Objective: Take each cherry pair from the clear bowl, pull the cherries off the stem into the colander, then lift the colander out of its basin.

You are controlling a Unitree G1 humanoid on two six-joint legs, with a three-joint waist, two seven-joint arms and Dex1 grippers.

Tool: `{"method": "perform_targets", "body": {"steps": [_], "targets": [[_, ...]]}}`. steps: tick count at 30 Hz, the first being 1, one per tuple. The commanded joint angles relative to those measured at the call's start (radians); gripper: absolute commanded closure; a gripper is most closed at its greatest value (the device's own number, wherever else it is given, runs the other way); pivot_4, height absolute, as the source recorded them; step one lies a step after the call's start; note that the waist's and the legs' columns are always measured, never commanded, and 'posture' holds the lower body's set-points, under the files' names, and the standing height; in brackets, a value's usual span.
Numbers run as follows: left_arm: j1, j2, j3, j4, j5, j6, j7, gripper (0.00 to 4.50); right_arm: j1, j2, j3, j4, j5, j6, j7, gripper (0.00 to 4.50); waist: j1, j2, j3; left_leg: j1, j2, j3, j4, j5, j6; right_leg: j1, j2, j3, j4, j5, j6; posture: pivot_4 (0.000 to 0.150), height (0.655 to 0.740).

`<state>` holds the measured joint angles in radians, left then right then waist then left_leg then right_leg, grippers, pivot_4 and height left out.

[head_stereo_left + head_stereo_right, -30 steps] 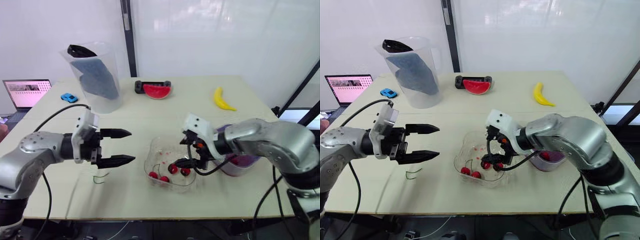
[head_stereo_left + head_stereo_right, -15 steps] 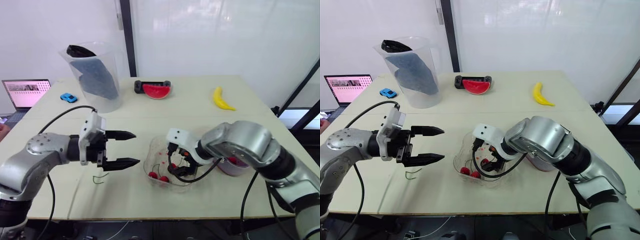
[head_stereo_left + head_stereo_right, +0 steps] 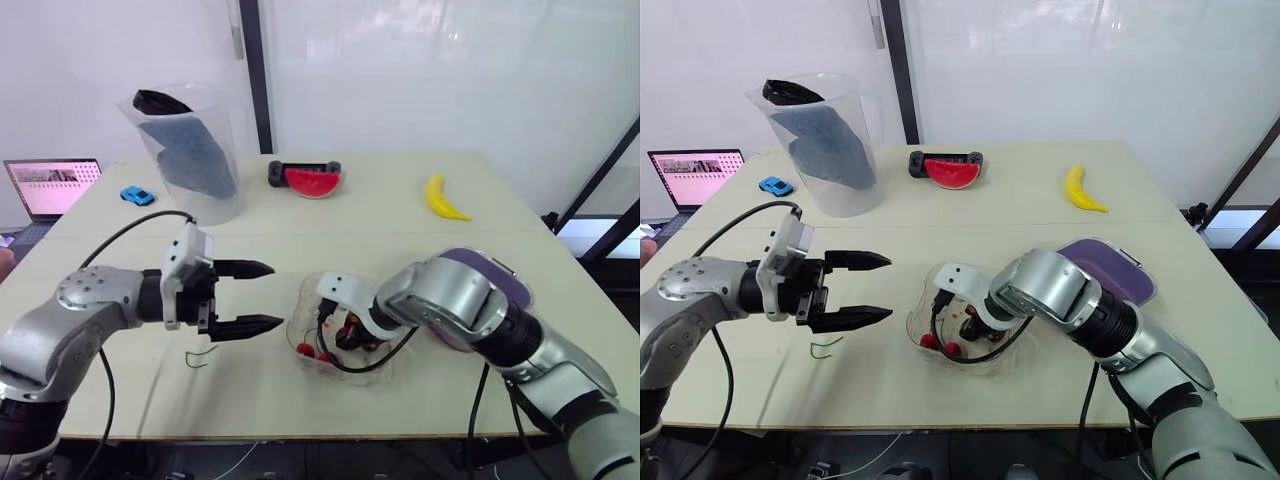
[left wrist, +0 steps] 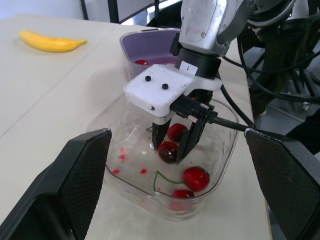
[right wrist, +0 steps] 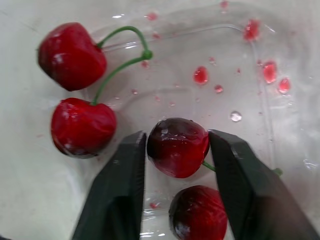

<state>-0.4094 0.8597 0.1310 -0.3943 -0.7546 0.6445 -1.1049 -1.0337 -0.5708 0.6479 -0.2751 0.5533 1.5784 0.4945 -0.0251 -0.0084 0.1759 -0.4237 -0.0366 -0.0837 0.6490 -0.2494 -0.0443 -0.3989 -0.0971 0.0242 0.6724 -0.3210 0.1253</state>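
Observation:
The clear bowl [image 3: 304,305] sits at the table's front centre with several red cherries in it. My right gripper [image 5: 177,150] reaches down into the bowl, shut on one dark cherry [image 5: 177,146] that its two fingers touch on both sides. A second cherry [image 5: 197,212] lies just to the right of it. A stemmed cherry pair [image 5: 75,90] lies beside them. The purple colander in its basin [image 3: 1112,268] stands to the right of the bowl, with a cherry inside [image 4: 141,62]. My left gripper [image 3: 275,295] hovers open just left of the bowl, holding nothing.
A loose green stem [image 3: 198,355] lies on the table under my left gripper. Further back stand a clear pitcher [image 3: 190,150], a watermelon slice [image 3: 313,180], a banana [image 3: 445,200] and a blue toy car [image 3: 138,195]. A laptop [image 3: 52,185] is at the far left.
My right gripper has swung left and lower into the bowl and closed around a cherry, uncovering the purple colander. My left gripper has edged slightly toward the bowl and stayed open.

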Motion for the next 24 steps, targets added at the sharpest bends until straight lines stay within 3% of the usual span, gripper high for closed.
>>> {"method": "perform_targets", "body": {"steps": [1, 5, 14, 22, 24], "targets": [[-0.019, 0.0, 0.018, -0.001, -0.01, -0.013, -0.001, 0.0, -0.012, -0.001, -0.007, -0.016, -0.017, -0.006, 0.008, 2.29, -0.001, 0.0, 0.0, 0.0, 0.0, 0.0, 0.0, 0.0, 0.0, 0.0, 0.0, 0.0, 0.0, 0.0, 0.0, 0.15, 0.74], [-0.019, -0.002, 0.012, 0.013, 0.0, -0.026, -0.012, 0.0, -0.034, -0.018, 0.022, -0.029, -0.046, -0.076, 0.034, 2.29, -0.004, 0.0, 0.0, 0.0, 0.0, 0.0, 0.0, 0.0, 0.0, 0.0, 0.0, 0.0, 0.0, 0.0, 0.0, 0.15, 0.74], [-0.008, -0.01, 0.007, 0.027, 0.015, -0.054, -0.023, 0.0, -0.114, -0.08, 0.239, -0.065, -0.186, -0.339, 0.214, 2.29, -0.02, 0.0, 0.0, 0.0, 0.0, -0.001, -0.001, 0.0, 0.0, -0.001, 0.0, 0.0, 0.0, 0.0, 0.0, 0.15, 0.74], [0.001, -0.009, 0.011, 0.013, 0.014, -0.053, -0.017, 0.0, -0.122, -0.086, 0.202, -0.062, -0.231, -0.312, 0.275, 2.29, -0.019, 0.0, 0.0, 0.0, 0.0, -0.001, -0.001, 0.0, 0.0, -0.001, 0.0, 0.0, 0.0, 0.0, 0.0, 0.15, 0.74], [-0.003, -0.013, 0.007, 0.007, 0.011, -0.047, -0.009, 0.0, -0.117, -0.081, 0.171, -0.07, -0.227, -0.27, 0.264, 1.73, -0.019, 0.0, 0.0, 0.0, 0.0, -0.001, -0.001, 0.0, 0.0, -0.001, 0.0, 0.0, 0.0, 0.0, 0.0, 0.15, 0.74]]}}
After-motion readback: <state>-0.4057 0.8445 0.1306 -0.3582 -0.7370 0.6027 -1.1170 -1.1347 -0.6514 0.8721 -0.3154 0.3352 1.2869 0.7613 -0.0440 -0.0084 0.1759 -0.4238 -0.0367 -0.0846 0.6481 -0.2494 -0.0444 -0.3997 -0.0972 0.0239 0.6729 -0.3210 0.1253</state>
